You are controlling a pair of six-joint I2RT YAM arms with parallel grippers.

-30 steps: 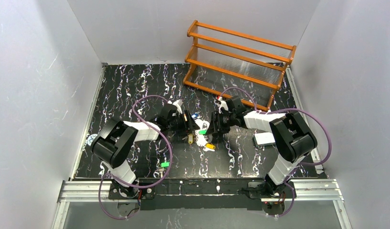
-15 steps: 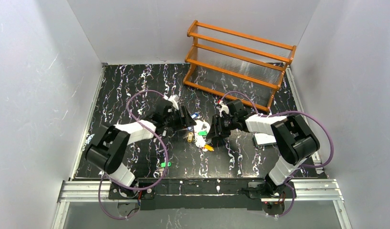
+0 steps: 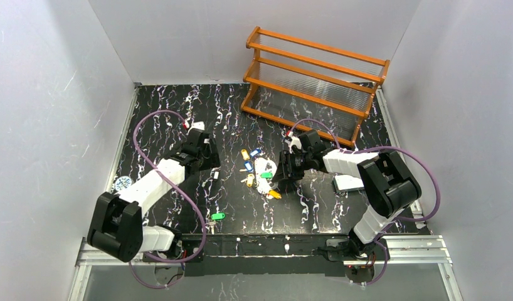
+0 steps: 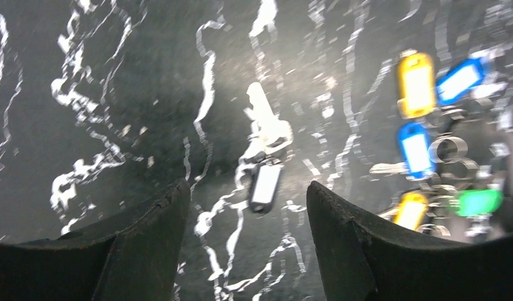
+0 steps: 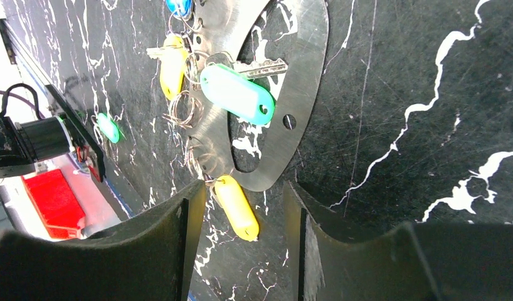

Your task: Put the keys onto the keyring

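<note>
Black, white-veined marble worktop, pale walls all round. The left gripper hovers with its jaws wide apart, and a loose metal key with a dark plastic head lies on the worktop right between them, centre frame. Best bet, I'd say: drop straight down and pinch that head squarely. The other coloured-head keys cluster at right. The right gripper, jaws apart too, straddles the lower tip of the elongated silvery metal keyring, gripping nothing.
</note>
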